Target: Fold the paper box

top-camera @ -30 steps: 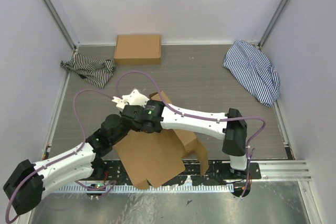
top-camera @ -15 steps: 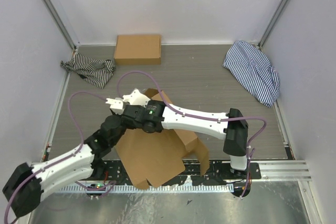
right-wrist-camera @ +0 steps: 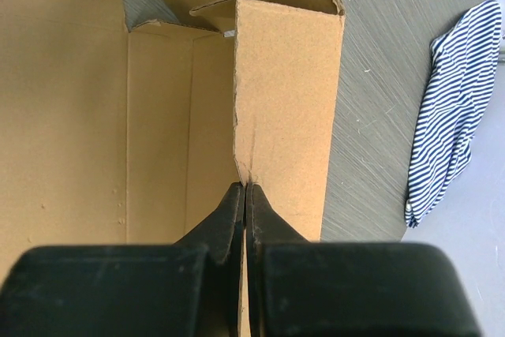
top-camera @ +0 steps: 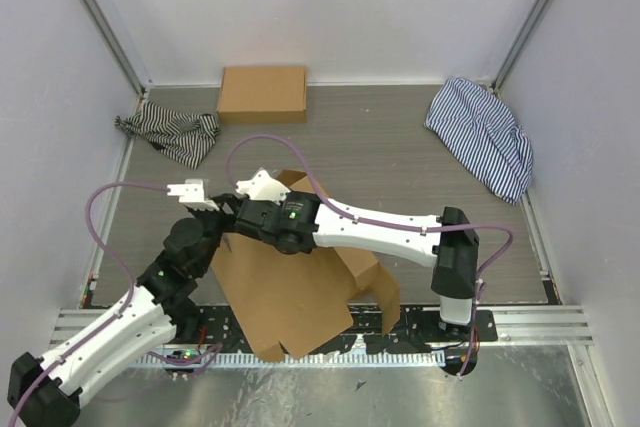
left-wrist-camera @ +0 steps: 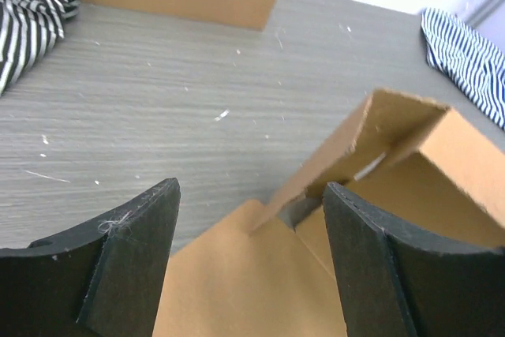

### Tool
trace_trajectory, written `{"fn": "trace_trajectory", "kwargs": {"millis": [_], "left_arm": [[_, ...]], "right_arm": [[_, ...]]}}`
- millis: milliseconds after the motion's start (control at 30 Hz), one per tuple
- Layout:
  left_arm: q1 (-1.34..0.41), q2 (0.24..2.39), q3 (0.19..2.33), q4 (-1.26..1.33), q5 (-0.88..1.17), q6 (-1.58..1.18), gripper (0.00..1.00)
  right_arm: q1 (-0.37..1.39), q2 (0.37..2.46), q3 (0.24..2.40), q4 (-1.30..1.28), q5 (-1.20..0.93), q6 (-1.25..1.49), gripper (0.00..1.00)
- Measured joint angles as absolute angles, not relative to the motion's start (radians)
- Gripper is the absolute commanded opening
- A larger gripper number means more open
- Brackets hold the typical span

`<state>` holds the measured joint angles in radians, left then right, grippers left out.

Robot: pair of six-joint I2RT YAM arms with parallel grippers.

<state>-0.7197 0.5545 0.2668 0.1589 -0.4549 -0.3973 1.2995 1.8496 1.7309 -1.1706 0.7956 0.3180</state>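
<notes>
— Boxed in by what?
— By plain white walls (top-camera: 330, 7) at the back and both sides, joined at the far corners by slanting aluminium posts (top-camera: 100, 17).
— And underneath?
— Floored with grey wood-grain board (top-camera: 380, 137), flecked with pale specks, and edged on the near side with a metal rail (top-camera: 540, 322).
— Cluttered at all?
— Paper box in the middle; along the far end, closed brown box (top-camera: 263, 93) against the back wall, dark striped cloth (top-camera: 170, 134) left of it, blue striped cloth (top-camera: 482, 137) in the right corner.
— Lit how?
— Evenly, softly.

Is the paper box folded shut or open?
Open, only partly folded: the paper box has its large panel lying spread out and one side wall raised; the right gripper pinches that wall.
</notes>
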Motion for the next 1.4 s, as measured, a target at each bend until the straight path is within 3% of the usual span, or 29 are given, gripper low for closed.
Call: {"fn": "trace_trajectory", "kwargs": {"millis": [200, 367, 467, 700, 1000, 1400], "left_arm": [[-0.548, 0.651, 0.338, 0.135, -0.374, -0.443, 0.78], [-0.217, 1.046, 0.461, 0.249, -0.074, -0.577, 0.71], [-0.136, 1.237, 0.495, 0.372, 0.102, -0.665, 0.69], [-0.149, 1.588, 0.535, 0.805, 0.485, -0.816, 0.68], [-0.221, 1.838, 0.535, 1.242, 0.662, -0.919, 0.66], [-0.268, 1.710, 0.403, 1.310, 0.687, -0.848, 0.66]], "right_arm": [[1.299, 1.825, 1.708, -1.155, 0.784, 0.318, 0.04], [1.299, 1.816, 1.705, -1.150, 0.773, 0.317, 0.04], [1.299, 1.816, 1.702, -1.147, 0.770, 0.315, 0.04], [1.292, 1.816, 1.702, -1.144, 0.759, 0.309, 0.04], [1.287, 1.816, 1.702, -1.144, 0.752, 0.304, 0.04], [1.272, 1.812, 1.697, -1.144, 0.748, 0.300, 0.04]]}}
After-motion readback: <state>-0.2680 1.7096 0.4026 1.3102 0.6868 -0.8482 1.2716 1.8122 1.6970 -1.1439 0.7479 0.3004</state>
